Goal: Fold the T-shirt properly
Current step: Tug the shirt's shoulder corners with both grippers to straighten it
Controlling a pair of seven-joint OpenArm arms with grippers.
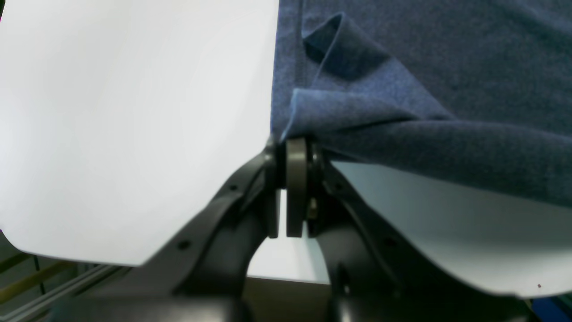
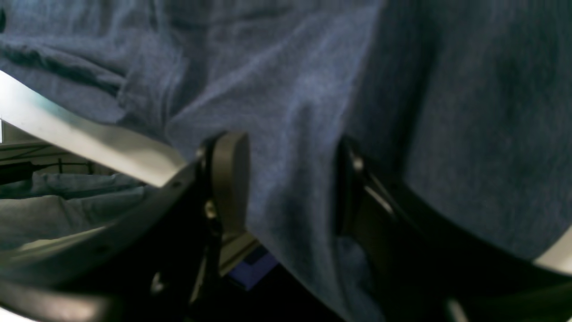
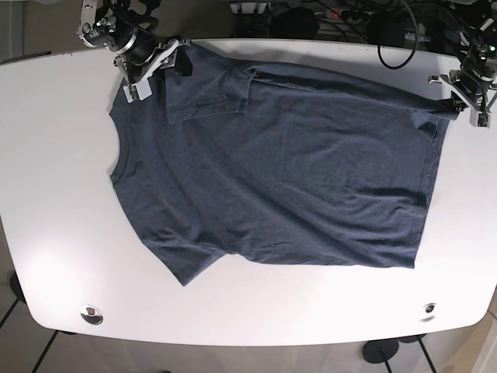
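A dark blue T-shirt [image 3: 287, 171] lies spread on the white table [image 3: 62, 194], collar toward the left and hem toward the right. The far sleeve [image 3: 208, 92] is folded over onto the chest. In the left wrist view my left gripper [image 1: 290, 145] is shut on a corner of the T-shirt's [image 1: 447, 67] hem, lifting it a little off the table. That corner is at the far right in the base view, where the left gripper [image 3: 452, 105] holds it. My right gripper [image 3: 175, 64] is at the far shoulder. Its fingers stand apart, open [image 2: 290, 161], with T-shirt cloth [image 2: 290, 67] hanging between them.
The table's far edge [image 2: 89, 138] runs close to both grippers. Cables and power strips [image 3: 326, 12] lie beyond that edge. Two small round fittings [image 3: 92, 314] [image 3: 428, 308] sit near the front corners. Bare white tabletop [image 1: 134, 112] lies beside the held hem corner.
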